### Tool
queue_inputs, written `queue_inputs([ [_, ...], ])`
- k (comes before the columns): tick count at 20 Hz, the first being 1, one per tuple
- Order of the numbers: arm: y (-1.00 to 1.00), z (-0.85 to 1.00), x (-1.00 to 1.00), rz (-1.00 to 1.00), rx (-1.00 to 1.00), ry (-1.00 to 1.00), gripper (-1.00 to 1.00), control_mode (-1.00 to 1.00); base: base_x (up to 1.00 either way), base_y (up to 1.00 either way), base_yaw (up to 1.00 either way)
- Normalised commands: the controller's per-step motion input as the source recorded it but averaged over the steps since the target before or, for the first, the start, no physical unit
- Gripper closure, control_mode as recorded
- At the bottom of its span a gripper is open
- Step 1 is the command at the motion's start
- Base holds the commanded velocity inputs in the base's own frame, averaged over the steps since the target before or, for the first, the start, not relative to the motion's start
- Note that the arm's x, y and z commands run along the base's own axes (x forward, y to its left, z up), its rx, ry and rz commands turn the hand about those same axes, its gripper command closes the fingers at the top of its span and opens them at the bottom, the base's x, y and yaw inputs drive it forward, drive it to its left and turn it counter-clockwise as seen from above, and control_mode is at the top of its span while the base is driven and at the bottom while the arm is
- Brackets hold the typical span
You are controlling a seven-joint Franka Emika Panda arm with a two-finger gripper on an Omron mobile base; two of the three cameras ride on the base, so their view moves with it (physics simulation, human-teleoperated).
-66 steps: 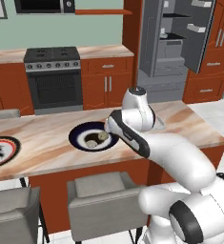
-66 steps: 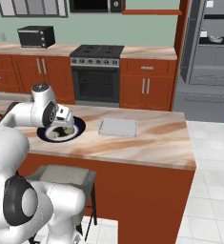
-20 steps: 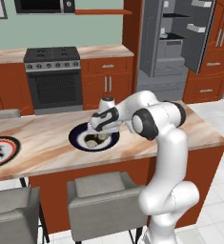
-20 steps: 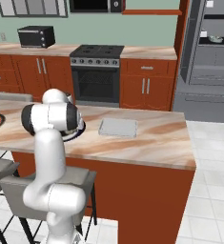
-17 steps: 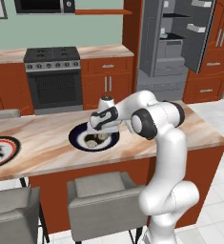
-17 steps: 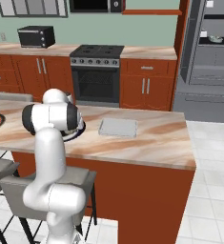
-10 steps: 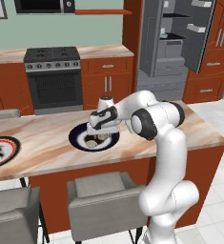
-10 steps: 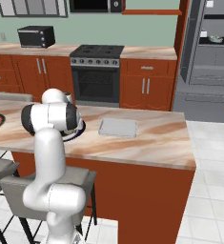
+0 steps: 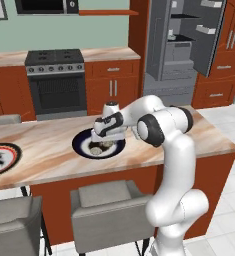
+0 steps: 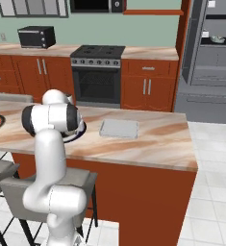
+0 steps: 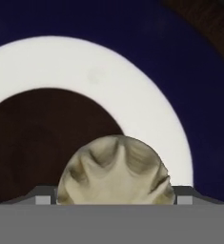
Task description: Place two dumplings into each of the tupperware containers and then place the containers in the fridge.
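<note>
Left base view: the white arm rises from the lower right and bends over to centre frame, where the gripper (image 9: 103, 142) is lowered onto a round dark-blue plate (image 9: 83, 148) on the marble island counter (image 9: 49, 155). Small beige dumplings (image 9: 96, 148) lie on the plate beneath the hand. A red-and-black-rimmed plate (image 9: 0, 159) sits at the left edge. The fridge (image 9: 181, 42) stands open at upper right, well apart from the island.

Right base view: the arm fills the left of frame, hiding most of the dark-blue plate; only its rim shows. A pale grey tupperware container (image 10: 118, 129) rests on the counter at centre, just right of that plate.

Hand view: one pleated dumpling (image 11: 114, 171) sits bottom centre, over the plate's dark centre, between the two fingertips (image 11: 184, 194). The jaws stand apart on either side of it; whether they press on it cannot be told.
</note>
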Motion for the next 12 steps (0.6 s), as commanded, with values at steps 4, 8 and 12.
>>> queue_inputs([
  [4, -0.24, 0.05, 0.02, 0.0, 0.0, 0.0, 1.0, -1.0, 0.0, 0.0, 0.0],
  [8, -0.62, 0.13, 0.0, 0.0, 0.0, -0.02, 1.0, -1.0, 0.0, 0.0, 0.0],
  [12, -0.86, 0.33, 0.06, 0.0, 0.01, 0.0, 1.0, -1.0, 0.0, 0.0, 0.0],
])
